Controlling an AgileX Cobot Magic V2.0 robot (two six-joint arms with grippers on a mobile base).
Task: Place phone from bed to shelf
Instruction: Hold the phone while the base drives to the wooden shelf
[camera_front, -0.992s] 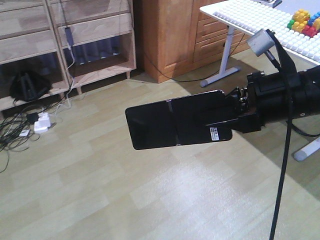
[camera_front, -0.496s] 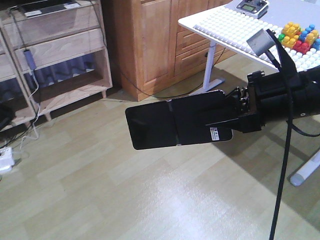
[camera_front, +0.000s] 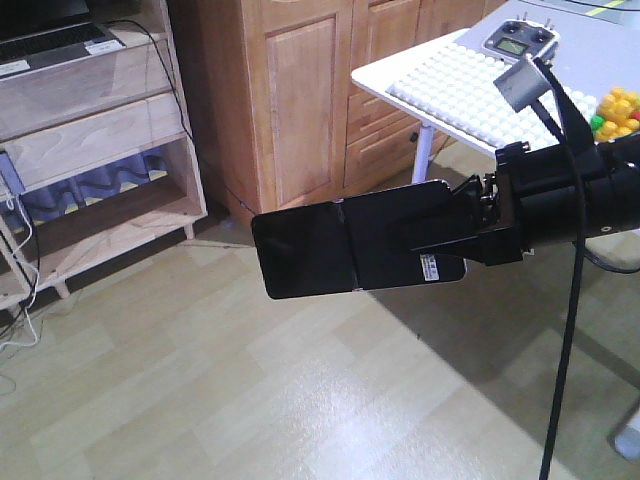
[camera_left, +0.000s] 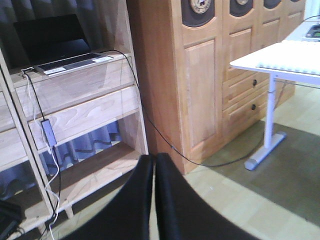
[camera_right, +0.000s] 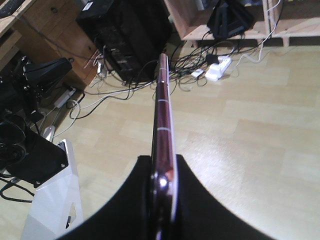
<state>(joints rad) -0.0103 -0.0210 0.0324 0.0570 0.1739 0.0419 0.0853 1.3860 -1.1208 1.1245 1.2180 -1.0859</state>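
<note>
Phone (camera_front: 355, 247) hangs in the air above the wooden floor (camera_front: 300, 400), opened flat with its black face toward the front camera. The right gripper (camera_front: 455, 240) clamps its right end, close to the small white sticker (camera_front: 430, 267). In the right wrist view the phone is seen on edge, thin and pinkish, squeezed between the two black fingers (camera_right: 127, 205). The left gripper (camera_left: 153, 162) has its fingers pressed together with nothing between them.

Compared with one second ago, the phone and the right gripper keep the same place in the front view, but everything behind them has slid down. The shelf (camera_front: 100, 130) now stands at the left edge, well apart from the phone, and a laptop (camera_front: 45, 38) has come into sight on its upper board. The wooden cupboard (camera_front: 300, 100) is now directly behind the phone. Farther right, the white table (camera_front: 450, 90) shows more of its top, and a grey remote controller (camera_front: 518, 40) on it now shows more fully.
</note>
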